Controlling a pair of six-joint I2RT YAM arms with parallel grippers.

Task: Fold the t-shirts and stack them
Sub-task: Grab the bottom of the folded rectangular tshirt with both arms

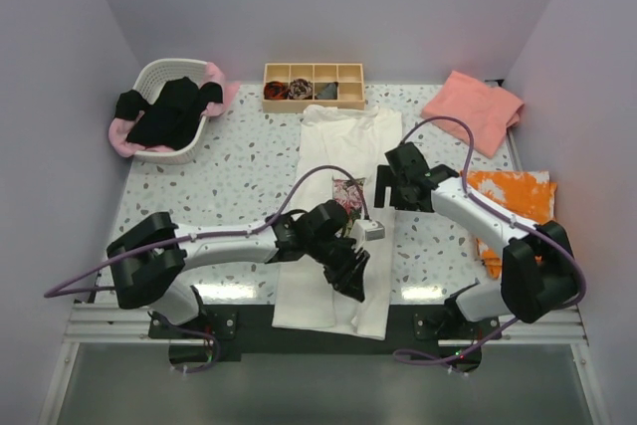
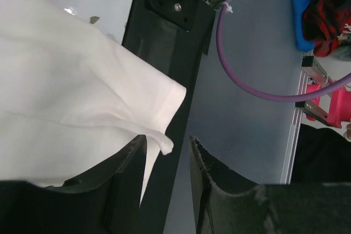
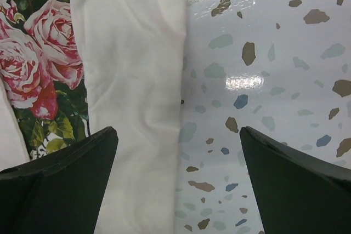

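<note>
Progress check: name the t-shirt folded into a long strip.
The cream-white cloth tee with the rose print, mid-table; the salmon-pink tee lies far right, the black tee in the white basket.

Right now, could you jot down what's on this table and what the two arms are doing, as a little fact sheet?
centre: cream-white t-shirt, folded into a long strip, near end hanging off the table
print: rose print showing mid-strip
left end effector: partly open at the shirt's near corner, nothing between the jaws
right end effector: wide open over the shirt's right edge
far left: basket holding a black t-shirt
far right: salmon-pink t-shirt, folded
right: orange patterned cloth
</note>
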